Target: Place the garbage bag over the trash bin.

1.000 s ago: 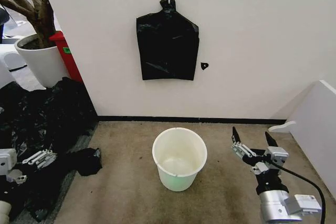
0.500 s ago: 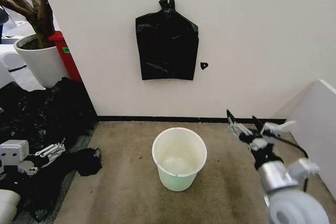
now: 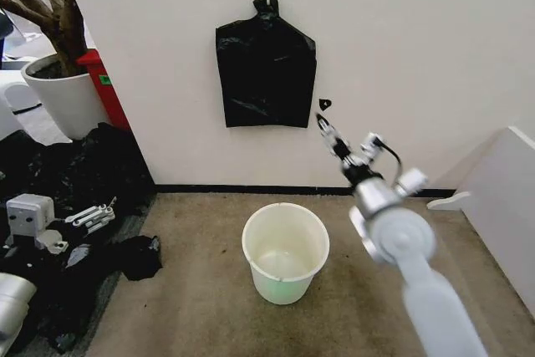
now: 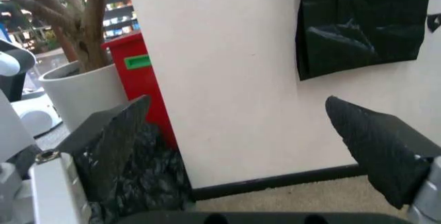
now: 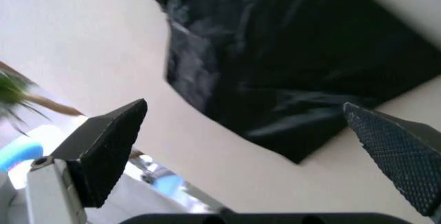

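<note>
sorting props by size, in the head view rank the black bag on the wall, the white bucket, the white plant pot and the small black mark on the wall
1. black bag on the wall
2. white bucket
3. white plant pot, partly cut off and farther from the camera, so its rank against the bucket is unsure
4. small black mark

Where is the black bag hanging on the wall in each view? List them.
Head view: hanging black bag on the wall, above the trash bin.
Left wrist view: on the wall, beyond the red box.
Right wrist view: close ahead, framed by the right gripper.
Shared landmark: the white wall.
</note>
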